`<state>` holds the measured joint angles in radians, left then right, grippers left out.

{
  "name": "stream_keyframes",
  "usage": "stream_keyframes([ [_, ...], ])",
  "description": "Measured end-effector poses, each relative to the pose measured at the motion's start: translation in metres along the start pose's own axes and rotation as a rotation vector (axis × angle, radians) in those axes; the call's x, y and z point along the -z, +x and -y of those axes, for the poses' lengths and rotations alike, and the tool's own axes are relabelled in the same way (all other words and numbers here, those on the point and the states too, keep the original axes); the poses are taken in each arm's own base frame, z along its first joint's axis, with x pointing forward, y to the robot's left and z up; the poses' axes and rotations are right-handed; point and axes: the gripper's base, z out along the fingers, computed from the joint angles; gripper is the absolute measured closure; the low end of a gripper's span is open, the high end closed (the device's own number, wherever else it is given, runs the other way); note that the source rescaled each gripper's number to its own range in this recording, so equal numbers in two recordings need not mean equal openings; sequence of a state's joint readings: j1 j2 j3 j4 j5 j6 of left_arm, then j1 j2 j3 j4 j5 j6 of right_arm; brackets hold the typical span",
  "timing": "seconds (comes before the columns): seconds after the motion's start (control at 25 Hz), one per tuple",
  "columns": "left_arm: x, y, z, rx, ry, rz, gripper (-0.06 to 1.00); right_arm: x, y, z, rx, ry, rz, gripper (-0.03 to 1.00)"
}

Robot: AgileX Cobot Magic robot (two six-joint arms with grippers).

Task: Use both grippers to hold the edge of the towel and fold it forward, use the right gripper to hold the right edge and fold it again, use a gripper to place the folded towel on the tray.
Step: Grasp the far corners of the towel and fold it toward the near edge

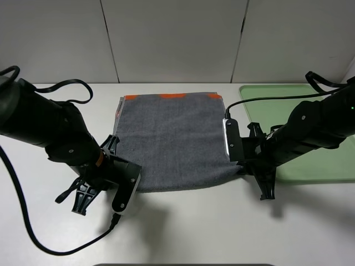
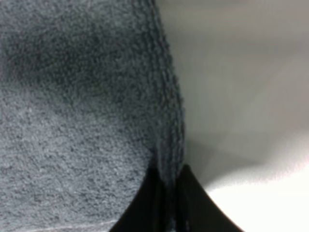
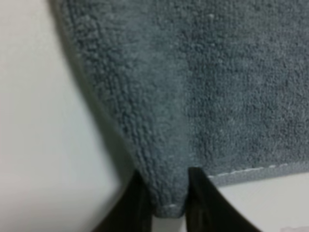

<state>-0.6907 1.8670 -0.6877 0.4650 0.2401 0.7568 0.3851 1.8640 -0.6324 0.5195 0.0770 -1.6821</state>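
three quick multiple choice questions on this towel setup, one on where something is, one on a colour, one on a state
1. In the high view, where is the tray relative to the towel?
A. to its right
B. to its left
C. underneath it

2. What colour is the band along the towel's far edge?
A. green
B. white
C. orange

3. What is the right gripper doing?
A. hanging open over the tray
B. shut on a corner of the towel
C. shut on a cable

Answers:
1 A, the pale green tray lies beside the towel's right edge, not under it.
2 C, orange shows along the far edge of the dark grey cloth.
3 B, the right wrist view shows its jaws pinching a towel corner.
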Motion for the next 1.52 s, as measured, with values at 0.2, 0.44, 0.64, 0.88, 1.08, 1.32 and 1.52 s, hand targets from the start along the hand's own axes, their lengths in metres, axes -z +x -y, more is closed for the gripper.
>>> stream_keyframes([
  [0.2,0.000,0.000,0.000,-0.001,0.000,0.000,0.94,0.000,0.000,-0.001,0.003,-0.010,0.001,0.97],
  [0.44,0.000,0.000,0.000,-0.002,0.000,-0.001,0.94,0.002,-0.001,0.000,-0.003,-0.006,0.005,0.97],
  [0.64,0.000,0.000,0.000,-0.004,0.004,-0.005,0.94,0.008,-0.002,0.000,-0.023,-0.008,0.019,0.97],
  [0.88,0.009,0.003,0.000,0.002,0.002,-0.022,0.94,0.021,-0.005,-0.006,-0.050,-0.058,0.045,0.97],
  [1.08,0.032,0.006,-0.003,0.055,-0.043,-0.027,0.94,0.033,-0.008,-0.006,-0.068,-0.059,0.069,0.97],
  [1.32,0.062,0.013,-0.005,0.093,-0.085,-0.050,0.94,0.046,-0.011,-0.007,-0.085,-0.081,0.098,0.97],
  [1.52,0.083,0.017,-0.004,0.134,-0.116,-0.062,0.94,0.064,-0.014,-0.004,-0.125,-0.042,0.131,0.97],
])
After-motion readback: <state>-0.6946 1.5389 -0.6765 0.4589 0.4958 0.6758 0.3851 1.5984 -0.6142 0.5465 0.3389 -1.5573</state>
